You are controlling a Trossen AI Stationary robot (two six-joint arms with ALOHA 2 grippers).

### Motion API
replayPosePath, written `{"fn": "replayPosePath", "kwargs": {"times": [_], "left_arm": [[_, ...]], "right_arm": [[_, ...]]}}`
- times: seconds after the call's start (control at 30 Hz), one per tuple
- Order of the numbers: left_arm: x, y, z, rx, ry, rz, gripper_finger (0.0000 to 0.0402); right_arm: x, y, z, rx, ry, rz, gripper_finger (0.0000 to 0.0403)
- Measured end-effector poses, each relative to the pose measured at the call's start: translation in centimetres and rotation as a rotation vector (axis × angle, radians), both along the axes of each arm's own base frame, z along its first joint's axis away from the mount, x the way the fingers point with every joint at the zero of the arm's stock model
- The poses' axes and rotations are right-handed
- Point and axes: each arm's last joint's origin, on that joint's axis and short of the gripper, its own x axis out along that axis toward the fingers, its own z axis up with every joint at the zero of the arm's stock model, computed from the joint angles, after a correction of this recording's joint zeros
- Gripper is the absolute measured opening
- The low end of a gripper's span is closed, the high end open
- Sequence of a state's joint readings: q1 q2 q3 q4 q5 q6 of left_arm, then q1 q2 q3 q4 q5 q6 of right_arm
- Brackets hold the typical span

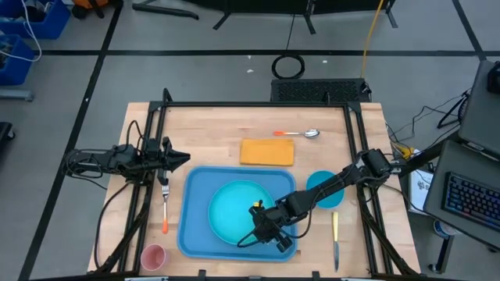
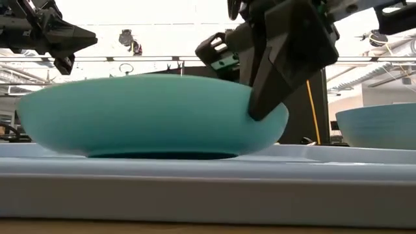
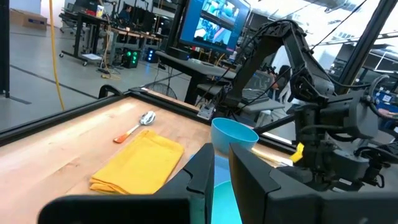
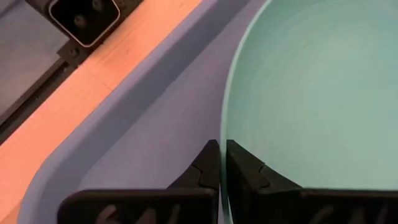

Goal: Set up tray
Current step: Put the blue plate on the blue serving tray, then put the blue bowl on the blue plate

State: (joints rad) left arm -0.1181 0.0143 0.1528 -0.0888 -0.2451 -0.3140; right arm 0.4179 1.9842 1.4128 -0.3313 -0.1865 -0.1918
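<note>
The blue tray [image 1: 195, 234] lies on the wooden table, near its front edge. A round turquoise plate [image 1: 238, 211] rests by its base on the tray [image 2: 195, 170]. My right gripper [image 1: 262, 217] is shut on the plate's near-right rim; it also shows in its own wrist view [image 4: 222, 155]. My left gripper [image 1: 184, 158] hovers slightly open at the table's left, beyond the tray's far-left corner and above a fork [image 1: 165, 203], touching nothing. My right gripper pinches the plate's rim [image 4: 225, 124] at its near-right side, one finger inside the plate and one outside over the tray floor. The fingers [image 2: 263, 104] slant down from the right. The plate sits level with its base on the tray.
An orange napkin [image 1: 267, 152] and an orange-handled spoon [image 1: 301, 134] lie beyond the tray. A turquoise bowl [image 1: 324, 190] and a knife [image 1: 336, 238] are to its right. A pink cup [image 1: 154, 256] stands at the near left, by the fork.
</note>
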Motion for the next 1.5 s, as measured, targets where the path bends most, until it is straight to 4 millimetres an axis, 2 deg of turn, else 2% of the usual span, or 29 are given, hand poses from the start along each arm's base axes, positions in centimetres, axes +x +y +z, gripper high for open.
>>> {"fn": "replayPosePath", "kwargs": {"times": [0.2,0.47,0.7,1.17,1.3,1.5], "left_arm": [[0.0,0.0,0.0,0.002,-0.002,0.0,0.0051],[0.0,0.0,0.0,0.004,-0.002,0.0,0.0051],[0.0,0.0,0.0,0.004,-0.002,0.001,0.0051],[0.0,0.0,0.0,0.004,-0.002,0.001,0.0051],[0.0,0.0,0.0,0.004,-0.001,0.001,0.0051],[0.0,0.0,0.0,0.004,0.006,0.001,0.0051]], "right_arm": [[0.0,-0.1,-0.2,0.03,0.014,-0.001,0.0004],[-0.4,-0.2,-1.1,0.08,0.055,-0.017,0.0044],[-0.2,-0.3,-1.0,0.094,0.027,0.003,0.0072],[-0.3,-0.2,-0.2,0.085,-0.011,0.025,0.008],[-0.8,-0.3,0.9,0.088,-0.009,0.023,0.008],[-2.3,-0.7,4.5,0.086,-0.05,0.001,0.008]]}}
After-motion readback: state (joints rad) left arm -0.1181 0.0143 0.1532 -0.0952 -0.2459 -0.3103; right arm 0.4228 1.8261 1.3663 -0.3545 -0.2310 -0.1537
